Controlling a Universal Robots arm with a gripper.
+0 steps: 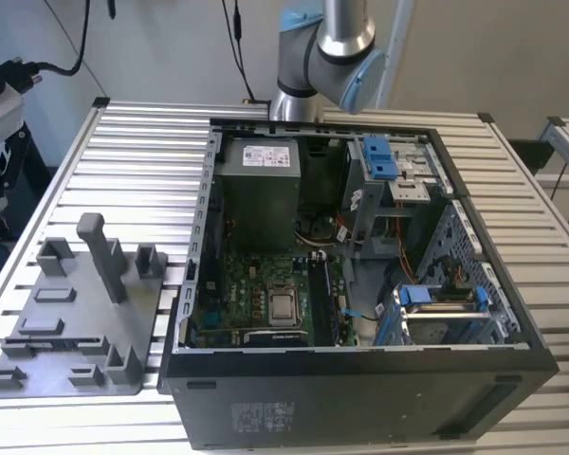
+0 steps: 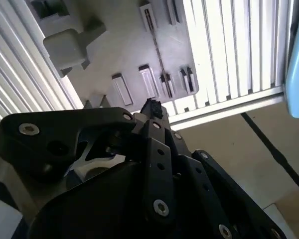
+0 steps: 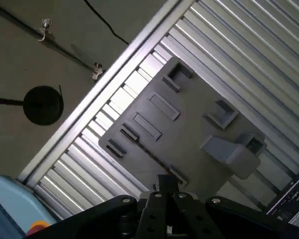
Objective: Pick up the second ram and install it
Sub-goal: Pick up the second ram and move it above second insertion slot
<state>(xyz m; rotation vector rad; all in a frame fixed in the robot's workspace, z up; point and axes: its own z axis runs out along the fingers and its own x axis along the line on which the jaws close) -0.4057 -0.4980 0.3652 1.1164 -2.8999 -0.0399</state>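
My gripper (image 2: 152, 107) (image 3: 165, 181) hangs high above the grey tray (image 2: 134, 50) (image 3: 194, 124), its fingertips closed together with nothing visible between them. A thin, long dark strip (image 2: 157, 50) (image 3: 149, 152) stands on edge along the tray between the small blocks; it looks like the second ram, well below the fingertips and apart from them. In the exterior view the tray (image 1: 76, 318) lies at the exterior view's left, beside the open computer case (image 1: 360, 389). The arm (image 1: 327, 52) rises behind the case.
The motherboard (image 1: 256, 284) with its processor socket (image 1: 283, 305) lies on the case floor, beside blue-latched drive cages (image 1: 436, 303). A tall grey post (image 1: 100, 251) and several blocks stand on the tray. The slatted table (image 1: 142, 161) ends just past the tray.
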